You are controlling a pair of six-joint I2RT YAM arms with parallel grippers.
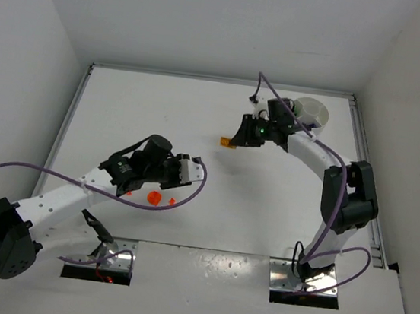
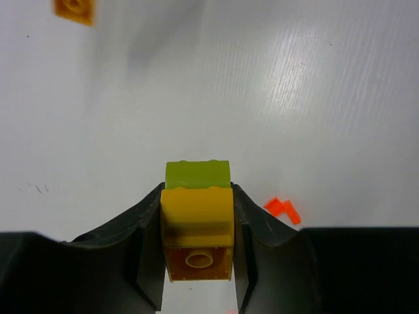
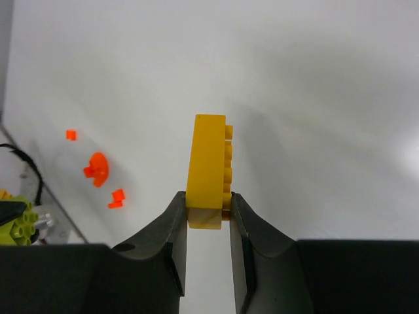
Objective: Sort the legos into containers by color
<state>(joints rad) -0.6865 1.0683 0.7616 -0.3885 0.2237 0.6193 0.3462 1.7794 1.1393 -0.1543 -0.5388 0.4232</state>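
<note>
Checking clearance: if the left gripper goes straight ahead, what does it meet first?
Likely nothing: bare table ahead of the left gripper; the yellow brick in the right gripper sits left of that line.

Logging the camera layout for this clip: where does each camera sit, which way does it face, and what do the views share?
Top external: above and behind the bases, looking down on the table; both arms and the dish show.
Left wrist: on the left arm, facing the table past the left gripper, clamped on a yellow-green stack.
Right wrist: likewise, past the right gripper clamping a yellow brick.
Shared: orange-red bits in all three.
</note>
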